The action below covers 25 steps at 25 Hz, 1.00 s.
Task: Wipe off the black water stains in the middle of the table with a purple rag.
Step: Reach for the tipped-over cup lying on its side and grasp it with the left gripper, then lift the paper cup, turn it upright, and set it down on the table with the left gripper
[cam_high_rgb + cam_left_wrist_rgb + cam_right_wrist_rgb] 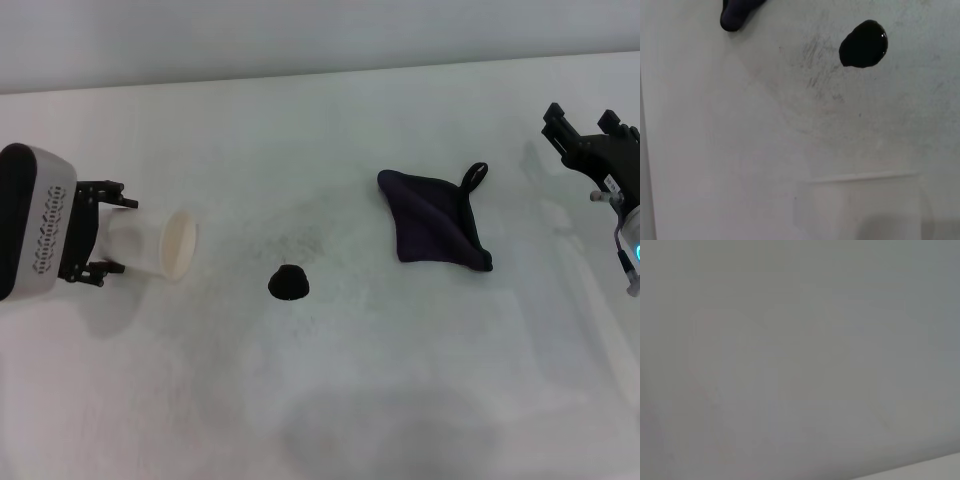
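Observation:
The black water stain [288, 283] is one small jet-black blob in the middle of the white table [330, 400], with faint grey specks around it. It also shows in the left wrist view [863, 43]. The dark purple rag [433, 221] lies flat to the stain's right, its black loop at the far corner; one corner shows in the left wrist view [735, 12]. My left gripper [108, 232] at the table's left is open around a white cup [165, 243] lying on its side, mouth toward the stain. My right gripper [580, 125] hovers open and empty to the right of the rag.
The cup's pale rim [865, 200] fills the lower part of the left wrist view. The right wrist view shows only a plain grey surface. The table's far edge [320, 72] runs along the back against a grey wall.

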### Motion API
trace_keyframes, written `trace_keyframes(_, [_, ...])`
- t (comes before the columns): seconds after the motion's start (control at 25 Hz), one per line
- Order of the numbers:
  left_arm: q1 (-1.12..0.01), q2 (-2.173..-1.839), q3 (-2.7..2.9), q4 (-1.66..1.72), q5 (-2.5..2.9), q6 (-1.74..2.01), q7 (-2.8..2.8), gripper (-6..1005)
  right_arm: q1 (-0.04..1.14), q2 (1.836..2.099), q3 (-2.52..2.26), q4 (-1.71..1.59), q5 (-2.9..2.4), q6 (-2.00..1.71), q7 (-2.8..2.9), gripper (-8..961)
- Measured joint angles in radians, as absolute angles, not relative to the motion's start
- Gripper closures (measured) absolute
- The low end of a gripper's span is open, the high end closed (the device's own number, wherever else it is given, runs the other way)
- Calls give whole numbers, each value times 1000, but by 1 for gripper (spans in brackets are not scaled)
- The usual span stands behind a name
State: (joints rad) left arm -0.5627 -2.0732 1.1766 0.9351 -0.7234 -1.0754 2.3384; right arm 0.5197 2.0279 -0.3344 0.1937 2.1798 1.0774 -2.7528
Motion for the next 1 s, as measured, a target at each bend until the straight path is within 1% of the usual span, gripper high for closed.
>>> trace_keyframes(0.16, [-563,-2074,1178,931,-728,-1056,2339,254,520,2028,-334,194,2179,1080,-2732,110])
trace_keyframes(0.44, [-553,-2075,1164,926,-844,-1036,2371,298,515,2028,-334,191,2178,1081,-2728,110])
trace_keyframes(0.6, [-544,-2073,1105,920,-983,-1035,2376,323,512,2028,-334,185,2177,1081,-2728,110])
trace_keyframes(0.8, [-530,-2072,1033,832,-1204,-1031,2452,335,513,2027,-334,181,2174,1079,-2727,110])
trace_keyframes(0.96, [-499,-2073,1023,777,-1384,-1027,2536,337,513,2026,-336,181,2173,1078,-2727,110])
trace_keyframes(1.0, [-476,-2073,1022,741,-1511,-1029,2565,336,512,2026,-337,181,2172,1078,-2727,110])
